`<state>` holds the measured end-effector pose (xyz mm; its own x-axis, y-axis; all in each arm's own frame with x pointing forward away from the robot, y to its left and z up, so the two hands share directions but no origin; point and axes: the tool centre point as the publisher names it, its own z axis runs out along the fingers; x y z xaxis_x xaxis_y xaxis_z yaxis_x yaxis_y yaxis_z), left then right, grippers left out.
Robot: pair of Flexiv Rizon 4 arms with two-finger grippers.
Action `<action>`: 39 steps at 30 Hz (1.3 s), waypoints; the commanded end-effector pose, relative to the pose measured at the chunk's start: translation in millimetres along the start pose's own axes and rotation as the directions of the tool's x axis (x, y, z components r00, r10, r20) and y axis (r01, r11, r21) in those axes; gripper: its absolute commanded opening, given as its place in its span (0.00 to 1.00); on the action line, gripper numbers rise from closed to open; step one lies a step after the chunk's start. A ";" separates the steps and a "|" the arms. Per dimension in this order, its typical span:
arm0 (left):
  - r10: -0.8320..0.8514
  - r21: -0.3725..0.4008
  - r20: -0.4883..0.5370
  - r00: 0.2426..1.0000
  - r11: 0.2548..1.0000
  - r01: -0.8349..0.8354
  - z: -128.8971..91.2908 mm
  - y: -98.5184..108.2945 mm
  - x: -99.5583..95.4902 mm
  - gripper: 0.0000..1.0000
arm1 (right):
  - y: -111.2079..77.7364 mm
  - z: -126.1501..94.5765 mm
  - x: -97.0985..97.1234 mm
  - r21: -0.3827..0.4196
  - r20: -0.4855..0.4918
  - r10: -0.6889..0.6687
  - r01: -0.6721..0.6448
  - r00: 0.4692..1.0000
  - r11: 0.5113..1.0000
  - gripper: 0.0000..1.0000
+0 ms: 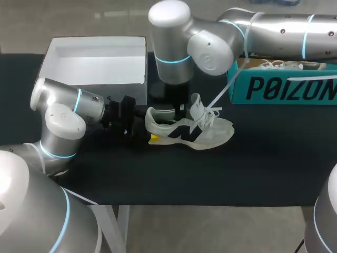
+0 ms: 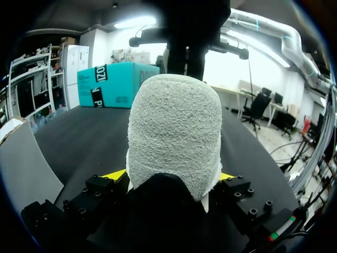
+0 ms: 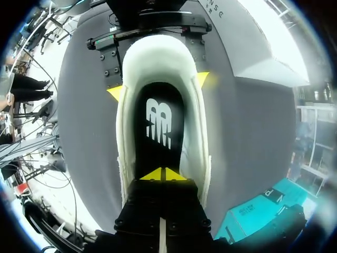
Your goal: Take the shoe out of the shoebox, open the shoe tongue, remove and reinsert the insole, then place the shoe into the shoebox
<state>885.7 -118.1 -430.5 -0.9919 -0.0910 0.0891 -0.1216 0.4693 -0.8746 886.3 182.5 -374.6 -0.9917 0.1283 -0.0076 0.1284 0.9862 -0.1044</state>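
Black worktop, with an open white box at its far left and a teal shoebox at its far right; a cream shoe stands on its sole near both, heel toward the left arm. Left gripper: clamped on the shoe's heel, one yellow tip at either side. Right gripper: tips drawn together over the black insole in the shoe's opening; whether they pinch anything cannot be told.
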 end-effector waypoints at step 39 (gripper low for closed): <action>0.000 0.001 -0.002 1.000 1.000 0.000 -0.5 1.0 -0.5 0.00 | 9.3 38.0 -28.1 0.024 0.142 0.032 -0.036 0.989 0.999 0.00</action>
<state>886.0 -117.8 -430.6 -0.9918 -0.0916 0.0895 -0.1222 0.4692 -0.8746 911.8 180.7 -406.8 -0.9770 0.1428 -0.1583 0.1634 0.9785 -0.1256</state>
